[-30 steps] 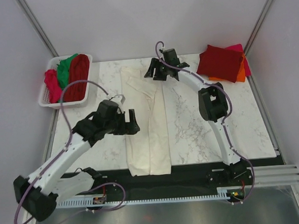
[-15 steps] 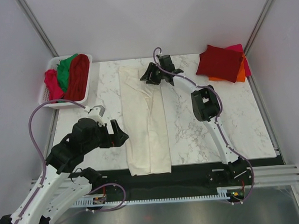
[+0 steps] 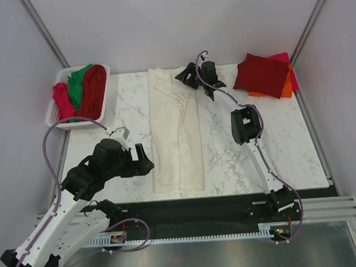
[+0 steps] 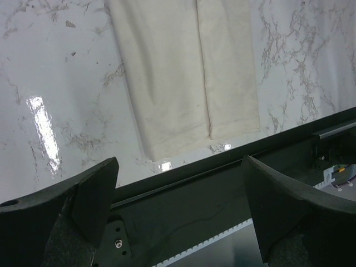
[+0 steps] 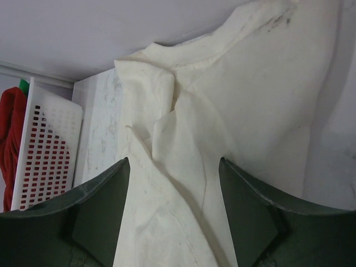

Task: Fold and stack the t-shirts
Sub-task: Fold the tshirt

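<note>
Cream-white t-shirt (image 3: 175,133): soft matte cloth, folded lengthwise into a long narrow strip; flat down the middle of the tabletop from 12 to 6 o'clock; one straight fold line along its length, hem squared off at the near end, ribbed collar and a tucked sleeve rumpled at the far end.
Tabletop (image 3: 275,145): glossy white marble pattern with grey veins, rectangular; black rail (image 3: 200,205) along the 6 o'clock edge.
Right gripper (image 5: 175,222): at the 12 o'clock end of the strip, over the collar area; dark wedge-shaped fingers (image 5: 100,211) spread apart, cream cloth showing in the gap, nothing seen pinched.
Left gripper (image 4: 178,222): at 9 o'clock of the strip's near half, apart from the cloth; broad black fingers (image 4: 283,211) spread wide, empty; hem end of the strip in its wrist view.
Folded stack: at 2 o'clock on the tabletop; folded dark red t-shirt (image 3: 262,74) on top, a neat square; folded magenta pink t-shirt (image 3: 282,57) and folded orange t-shirt (image 3: 286,92) showing only as edges beneath, toward 3 to 5 o'clock.
Basket (image 3: 53,117): white slotted plastic, rectangular, at 10 o'clock by the tabletop's far corner.
Basket contents: crumpled dark red t-shirt (image 3: 93,87), crumpled green t-shirt (image 3: 76,84) and crumpled magenta t-shirt (image 3: 61,98), bunched in soft heaps side by side.
</note>
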Robot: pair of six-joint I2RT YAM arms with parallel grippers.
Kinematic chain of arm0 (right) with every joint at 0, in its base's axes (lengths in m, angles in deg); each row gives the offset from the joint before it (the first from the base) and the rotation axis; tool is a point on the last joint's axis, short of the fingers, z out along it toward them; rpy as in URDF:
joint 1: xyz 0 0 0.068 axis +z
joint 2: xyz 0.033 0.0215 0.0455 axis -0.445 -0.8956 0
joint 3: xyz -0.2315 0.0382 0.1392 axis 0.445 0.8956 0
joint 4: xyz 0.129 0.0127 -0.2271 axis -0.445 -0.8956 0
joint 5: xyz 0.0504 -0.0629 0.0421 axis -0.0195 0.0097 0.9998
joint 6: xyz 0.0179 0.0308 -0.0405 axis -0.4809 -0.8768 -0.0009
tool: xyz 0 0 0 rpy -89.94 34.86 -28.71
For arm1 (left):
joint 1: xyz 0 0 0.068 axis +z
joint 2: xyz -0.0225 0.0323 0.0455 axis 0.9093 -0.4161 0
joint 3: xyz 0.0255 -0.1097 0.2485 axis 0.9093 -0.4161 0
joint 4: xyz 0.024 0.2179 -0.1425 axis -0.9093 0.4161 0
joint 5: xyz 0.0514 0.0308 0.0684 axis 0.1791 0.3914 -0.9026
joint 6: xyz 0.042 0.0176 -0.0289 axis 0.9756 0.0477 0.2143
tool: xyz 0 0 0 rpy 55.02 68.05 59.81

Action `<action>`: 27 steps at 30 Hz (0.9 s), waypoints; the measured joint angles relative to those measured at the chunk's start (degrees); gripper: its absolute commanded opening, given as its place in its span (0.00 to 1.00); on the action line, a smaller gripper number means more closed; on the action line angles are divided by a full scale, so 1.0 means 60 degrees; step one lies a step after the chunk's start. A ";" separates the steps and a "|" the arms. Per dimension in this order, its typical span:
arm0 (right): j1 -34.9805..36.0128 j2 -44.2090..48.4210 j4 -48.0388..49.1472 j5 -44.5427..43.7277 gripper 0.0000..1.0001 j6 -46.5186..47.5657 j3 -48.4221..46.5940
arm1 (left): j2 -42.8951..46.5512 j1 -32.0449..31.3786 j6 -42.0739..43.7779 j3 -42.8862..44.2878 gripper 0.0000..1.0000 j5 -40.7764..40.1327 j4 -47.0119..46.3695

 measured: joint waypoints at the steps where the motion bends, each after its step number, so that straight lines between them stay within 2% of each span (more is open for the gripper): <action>1: 0.0004 -0.0025 0.0171 -0.0091 0.80 0.0011 -0.0007 | -0.0029 0.0000 0.0000 -0.0029 0.99 0.0000 0.0000; 8: 0.0073 0.0164 0.1071 -0.0040 0.97 0.0364 0.0313 | -0.0080 0.0000 -0.0007 -0.0135 0.99 0.0000 0.0051; 11: 0.0055 0.1224 0.1246 0.0186 0.98 0.0667 0.1738 | -0.0157 0.0000 -0.0011 -0.0321 0.99 0.0000 0.0029; 16: 0.0051 0.4324 0.1319 0.0342 0.98 0.1217 0.4543 | -0.0168 0.0000 -0.0011 -0.1005 0.99 0.0000 0.0058; 20: 0.0102 0.7544 0.1370 0.0106 0.98 0.1708 0.6721 | 0.0164 0.0000 -0.0011 -0.1421 0.99 0.0000 0.0058; 23: 0.0408 1.0437 0.0973 -0.0929 0.98 0.2302 0.8885 | 0.0266 -0.0007 -0.0011 -0.1647 0.99 0.0004 0.0055; 27: 0.1373 1.3646 0.0124 -0.2135 0.97 0.2594 1.2025 | -0.0171 -0.0058 -0.0011 -0.2127 0.99 0.0004 0.0000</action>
